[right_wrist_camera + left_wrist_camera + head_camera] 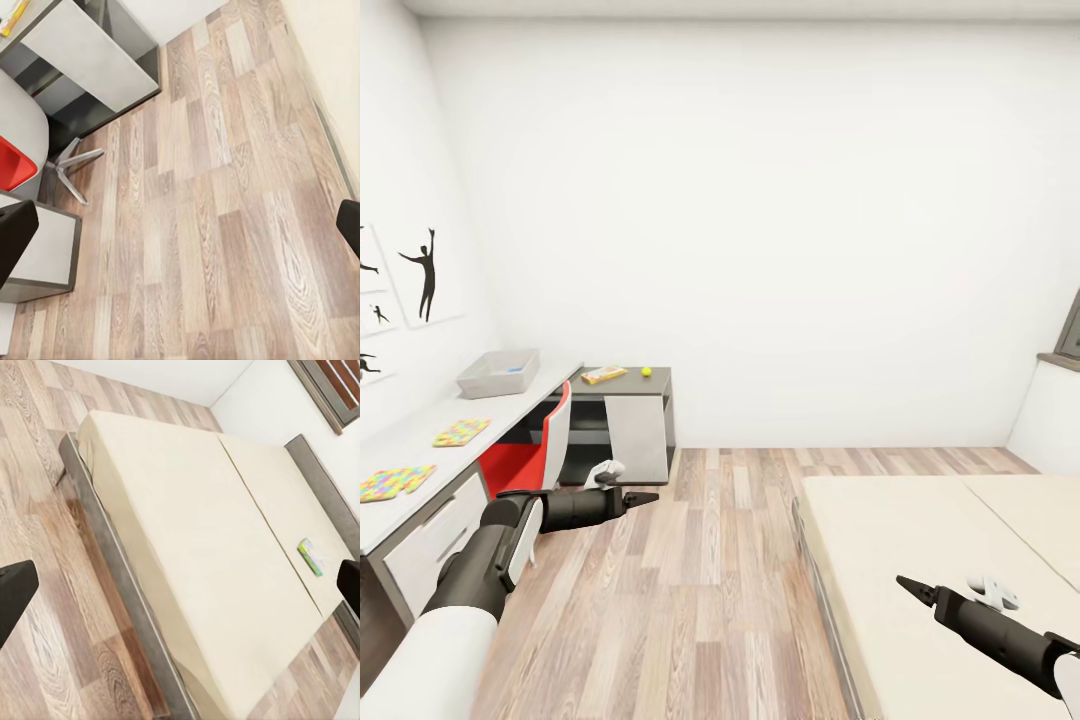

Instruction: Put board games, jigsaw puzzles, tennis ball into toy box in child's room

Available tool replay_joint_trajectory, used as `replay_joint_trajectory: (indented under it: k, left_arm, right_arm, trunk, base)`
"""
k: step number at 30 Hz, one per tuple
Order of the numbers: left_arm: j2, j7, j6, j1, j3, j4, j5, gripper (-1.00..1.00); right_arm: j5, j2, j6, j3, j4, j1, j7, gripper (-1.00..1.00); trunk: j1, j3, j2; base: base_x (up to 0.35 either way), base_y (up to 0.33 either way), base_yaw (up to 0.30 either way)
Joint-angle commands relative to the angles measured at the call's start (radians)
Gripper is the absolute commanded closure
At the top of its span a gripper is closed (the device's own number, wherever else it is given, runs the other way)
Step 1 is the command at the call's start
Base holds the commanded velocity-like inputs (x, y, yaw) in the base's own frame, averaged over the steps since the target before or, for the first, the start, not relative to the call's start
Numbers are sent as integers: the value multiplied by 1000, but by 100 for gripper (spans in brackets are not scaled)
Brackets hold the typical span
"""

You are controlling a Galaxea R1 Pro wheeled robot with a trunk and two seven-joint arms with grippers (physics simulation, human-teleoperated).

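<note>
The light-grey toy box [497,374] stands on the white table [510,408] by the left wall. Two jigsaw puzzles [461,432] [395,482] lie nearer along that top. Farther along, on the dark-grey unit, are a flat yellow board game [604,374] and the tennis ball [646,371]. In the left wrist view, a green board game [310,556] lies on the cream bed [187,532] near the headboard. My left gripper [645,496] hangs open over the floor beside the chair. My right gripper [908,585] is open above the bed [920,560], empty.
A red and white swivel chair [530,450] is tucked at the table. The wood-plank floor [710,560] runs between table and bed. A grey-framed window [1070,335] sits at the far right. Black figure pictures [425,275] hang on the left wall.
</note>
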Motion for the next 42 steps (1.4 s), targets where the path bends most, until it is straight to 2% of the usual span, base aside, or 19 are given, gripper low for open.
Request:
replay_joint_trajectory:
  k: [1, 32, 42]
  left_arm:
    - [0, -2, 8, 0, 1, 0, 2, -100]
    - [0, -2, 8, 0, 1, 0, 2, -100]
    - [0, -2, 8, 0, 1, 0, 2, -100]
  right_arm:
    - [2, 0, 5, -1, 0, -1, 5, -100]
    - [2, 0, 5, -2, 2, 0, 6, -100]
    - [2, 0, 5, -2, 4, 0, 7, -100]
  trunk:
    - [0, 0, -1]
    - [0, 0, -1]
    - [0, 0, -1]
  base:
    - [-32, 0, 0]
    - [-4, -2, 0]
    - [0, -160, 0]
